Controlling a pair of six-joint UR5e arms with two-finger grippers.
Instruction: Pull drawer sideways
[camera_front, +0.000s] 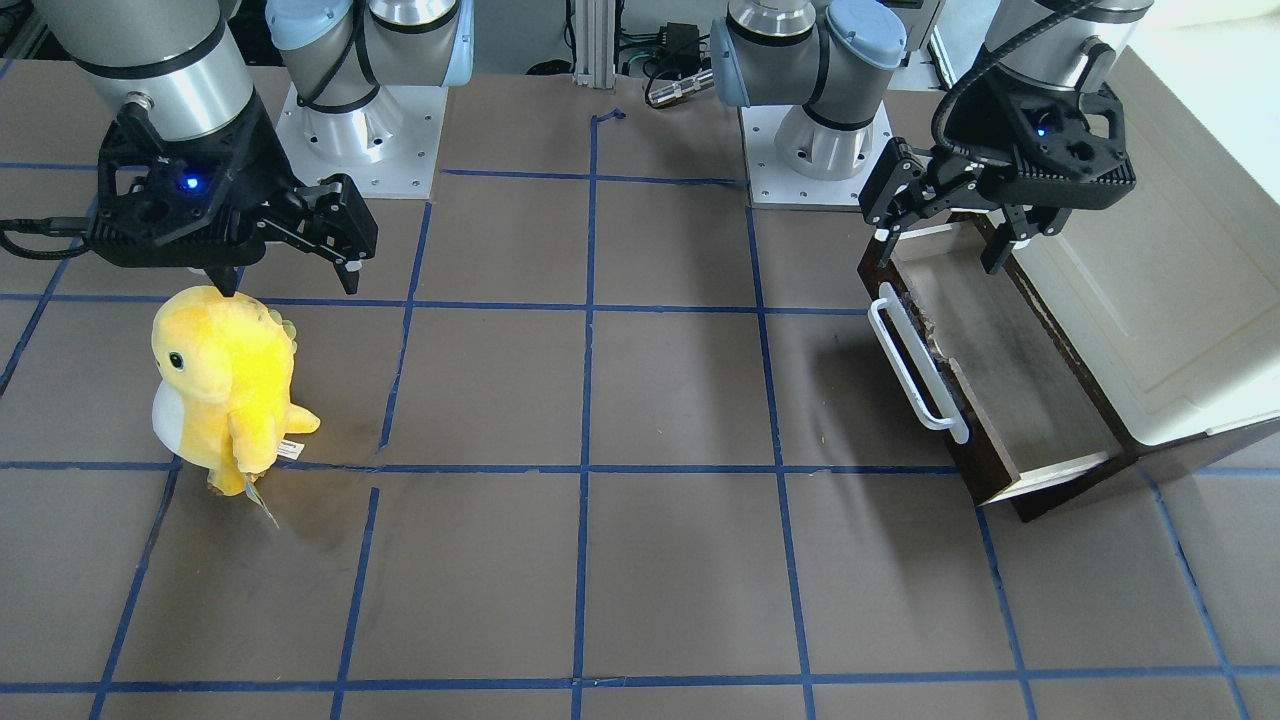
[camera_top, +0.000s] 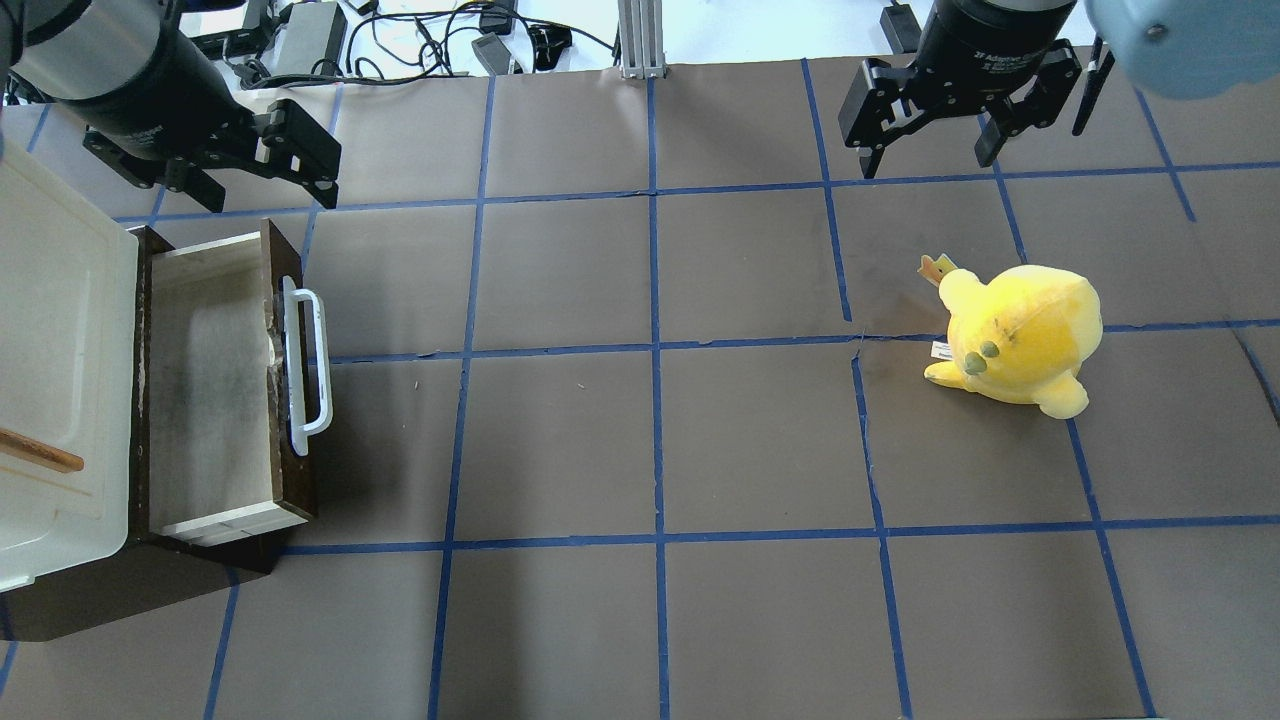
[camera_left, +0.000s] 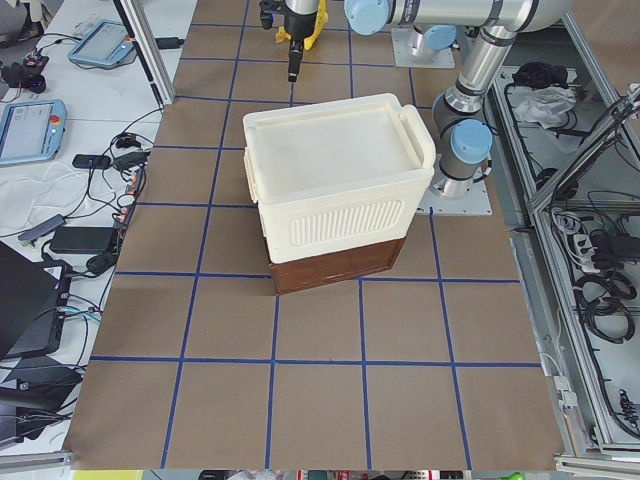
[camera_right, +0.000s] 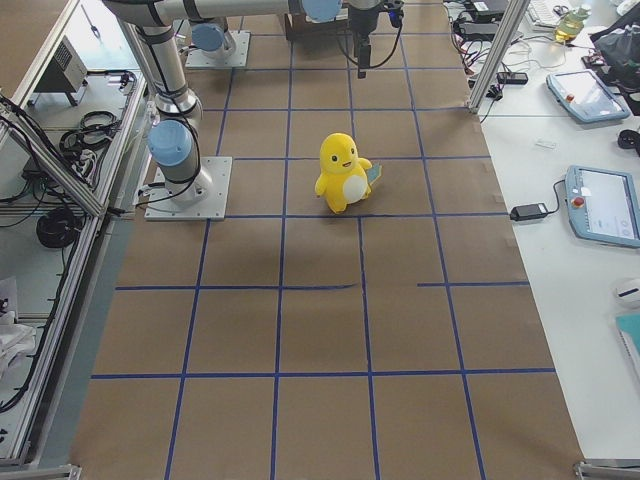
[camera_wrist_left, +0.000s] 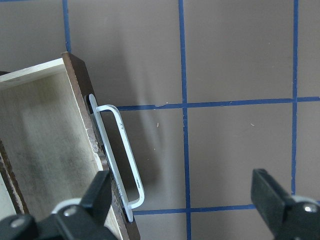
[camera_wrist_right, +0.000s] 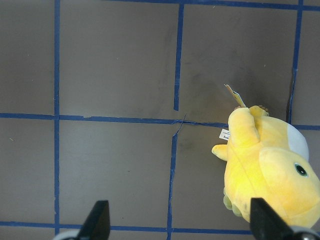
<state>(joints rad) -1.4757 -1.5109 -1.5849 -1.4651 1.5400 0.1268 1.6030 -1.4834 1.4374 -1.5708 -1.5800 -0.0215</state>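
The drawer (camera_top: 205, 390) stands pulled out of the cabinet at the table's left end, its greyish inside bare. Its dark brown front carries a long white bar handle (camera_top: 305, 365). Both show in the front view, drawer (camera_front: 1000, 370) and handle (camera_front: 915, 365). My left gripper (camera_top: 265, 190) is open and empty, above the drawer's far end (camera_front: 940, 248). In the left wrist view the handle (camera_wrist_left: 122, 160) lies close to the left finger (camera_wrist_left: 97, 195). My right gripper (camera_top: 925, 160) is open and empty, far off on the right (camera_front: 290, 285).
A cream-white cabinet (camera_top: 50, 350) on a dark brown base holds the drawer. A yellow plush toy (camera_top: 1020, 335) stands on the table just in front of the right gripper, also seen in the right wrist view (camera_wrist_right: 270, 170). Blue tape lines grid the brown table.
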